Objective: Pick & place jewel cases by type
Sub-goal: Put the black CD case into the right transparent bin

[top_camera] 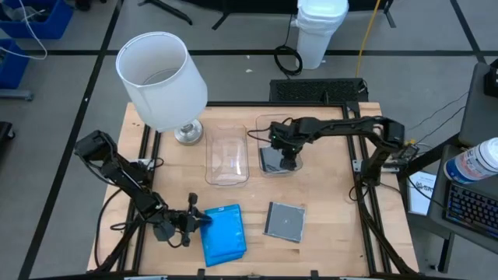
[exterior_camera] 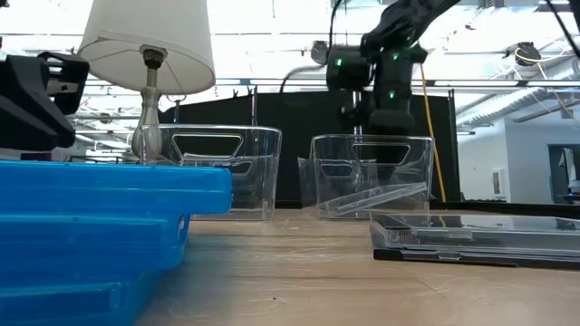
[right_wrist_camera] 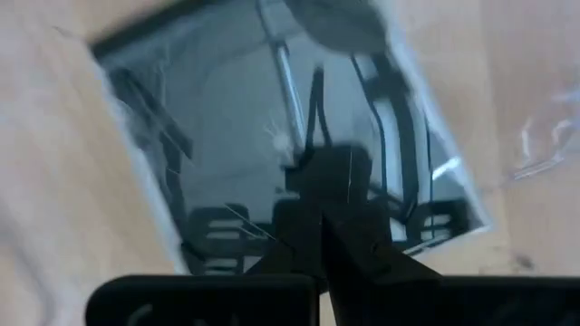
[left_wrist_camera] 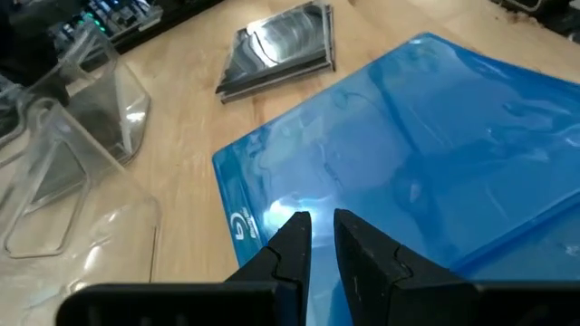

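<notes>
While the left end effector point(top_camera: 189, 223) hovered low at the near-left of the wooden surface point(top_camera: 327, 194), its fingers nearly pressed together and holding nothing, the stack of bright blue flat plastic jewel cases point(top_camera: 223, 233) lay just in front of it. A dark grey smoky jewel case point(top_camera: 284, 221) lay flat beside the stack, apart from it. The right end effector point(top_camera: 284, 155) hung inside the right clear rectangular tub point(top_camera: 268, 120), fingers closed, over another smoky case point(right_wrist_camera: 227, 136) leaning in that tub; the left clear tub point(top_camera: 226, 159) held none. These cases looked light, stiff, slick and liable to crack, so a pinch across a thin edge, perhaps where one overhangs, seemed safest.
</notes>
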`<control>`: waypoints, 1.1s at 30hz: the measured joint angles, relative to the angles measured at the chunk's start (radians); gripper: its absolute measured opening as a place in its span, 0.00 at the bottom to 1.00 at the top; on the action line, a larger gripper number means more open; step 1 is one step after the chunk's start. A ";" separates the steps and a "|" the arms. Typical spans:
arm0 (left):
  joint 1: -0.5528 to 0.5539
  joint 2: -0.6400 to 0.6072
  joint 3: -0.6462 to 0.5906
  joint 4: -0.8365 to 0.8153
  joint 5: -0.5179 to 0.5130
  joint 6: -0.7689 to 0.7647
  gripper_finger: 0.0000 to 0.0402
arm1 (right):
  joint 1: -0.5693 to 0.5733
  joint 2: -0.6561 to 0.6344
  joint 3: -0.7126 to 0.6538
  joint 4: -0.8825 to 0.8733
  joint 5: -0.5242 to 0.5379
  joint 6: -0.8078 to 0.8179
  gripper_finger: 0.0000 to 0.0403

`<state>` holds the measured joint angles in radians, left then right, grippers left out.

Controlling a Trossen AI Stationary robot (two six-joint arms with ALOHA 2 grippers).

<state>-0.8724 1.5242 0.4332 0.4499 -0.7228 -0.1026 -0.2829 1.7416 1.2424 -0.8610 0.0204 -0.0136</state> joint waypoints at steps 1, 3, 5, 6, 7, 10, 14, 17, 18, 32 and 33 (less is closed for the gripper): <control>0.003 0.000 0.000 -0.006 0.005 -0.004 0.15 | -0.001 0.019 0.005 -0.013 0.000 -0.002 0.00; 0.003 0.000 0.000 -0.012 0.011 -0.009 0.15 | -0.006 0.047 0.012 -0.034 0.001 0.001 0.00; 0.002 0.000 0.000 -0.014 0.020 -0.009 0.15 | -0.012 0.064 0.014 -0.055 -0.001 0.018 0.00; 0.002 0.000 0.000 -0.014 0.024 -0.009 0.15 | -0.014 0.068 0.014 -0.060 -0.004 0.029 0.00; 0.002 0.000 0.000 -0.014 0.028 -0.010 0.15 | -0.014 0.068 0.014 -0.060 -0.006 0.042 0.00; 0.002 0.000 0.000 -0.018 0.045 -0.012 0.15 | -0.013 0.049 0.010 -0.039 -0.044 0.064 0.00; 0.002 0.000 0.000 -0.022 0.051 -0.025 0.15 | 0.005 0.016 0.025 -0.033 -0.037 0.079 0.00; 0.002 0.000 0.000 -0.022 0.051 -0.031 0.15 | 0.019 -0.011 0.064 -0.025 0.027 0.045 0.00; 0.002 0.000 0.000 -0.022 0.051 -0.031 0.15 | 0.018 -0.020 0.080 -0.016 0.029 0.028 0.00; 0.012 0.000 0.000 -0.069 -0.012 0.075 0.15 | -0.230 -0.032 0.218 -0.044 -0.454 -0.281 0.19; 0.023 0.000 0.000 -0.074 -0.049 0.067 0.15 | -0.243 -0.032 0.218 -0.050 -0.470 -0.289 0.22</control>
<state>-0.8498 1.5238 0.4332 0.3754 -0.7717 -0.0352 -0.5254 1.7100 1.4605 -0.9112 -0.4500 -0.3027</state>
